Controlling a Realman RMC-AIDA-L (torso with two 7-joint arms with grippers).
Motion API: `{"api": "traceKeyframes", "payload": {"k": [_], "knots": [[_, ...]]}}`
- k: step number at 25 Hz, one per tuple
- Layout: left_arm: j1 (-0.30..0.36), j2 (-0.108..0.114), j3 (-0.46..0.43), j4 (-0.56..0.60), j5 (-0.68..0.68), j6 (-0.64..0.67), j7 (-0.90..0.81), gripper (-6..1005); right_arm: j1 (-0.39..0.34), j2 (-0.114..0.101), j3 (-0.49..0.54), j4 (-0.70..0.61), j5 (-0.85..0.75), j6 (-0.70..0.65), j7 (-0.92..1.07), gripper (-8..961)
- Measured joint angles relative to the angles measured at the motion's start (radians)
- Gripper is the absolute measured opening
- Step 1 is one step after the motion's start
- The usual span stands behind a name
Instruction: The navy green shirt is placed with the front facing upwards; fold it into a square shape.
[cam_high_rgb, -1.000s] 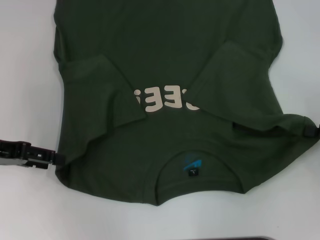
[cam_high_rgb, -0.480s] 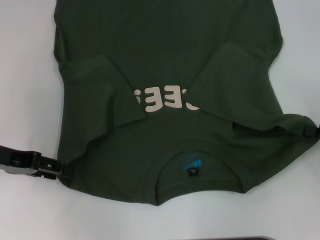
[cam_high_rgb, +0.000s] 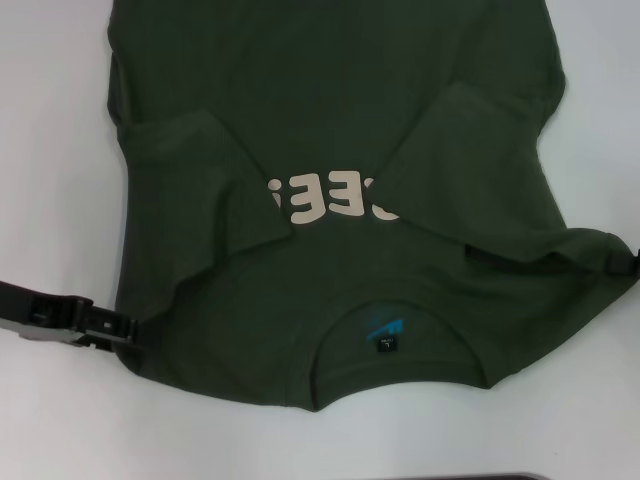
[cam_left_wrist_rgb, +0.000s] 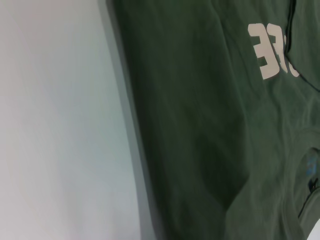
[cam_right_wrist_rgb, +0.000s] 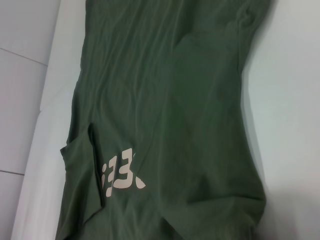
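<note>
Here, the shirt (cam_high_rgb: 340, 190) is seen spread flat on a white surface (cam_high_rgb: 55, 150). The surface is plain and bright. In the right wrist view, pale panels with thin lines are seen beyond the surface edge.

The shirt is dark green. Both short sleeves are folded in over the chest. The pale block letters (cam_high_rgb: 330, 200) are partly hidden by the sleeves. The neck opening is on the side nearest the robot. A small black and blue label (cam_high_rgb: 383, 333) is seen inside the neck.

The left claw (cam_high_rgb: 132, 328) is seen low at the left shoulder edge of the shirt. Its dark tip is touching the cloth edge. Whether its fingers are apart or together cannot be told.

The right claw (cam_high_rgb: 633, 262) is only just seen at the right edge of the head view. It is by the right shoulder corner of the shirt. Its fingers cannot be made out.
</note>
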Motion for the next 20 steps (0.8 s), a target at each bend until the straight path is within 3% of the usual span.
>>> {"api": "traceKeyframes", "payload": {"k": [20], "knots": [[-0.016, -0.001, 0.003, -0.001, 0.001, -0.018, -0.013, 676, 0.002, 0.000, 0.000, -0.002, 0.000, 0.004, 0.000, 51]]}}
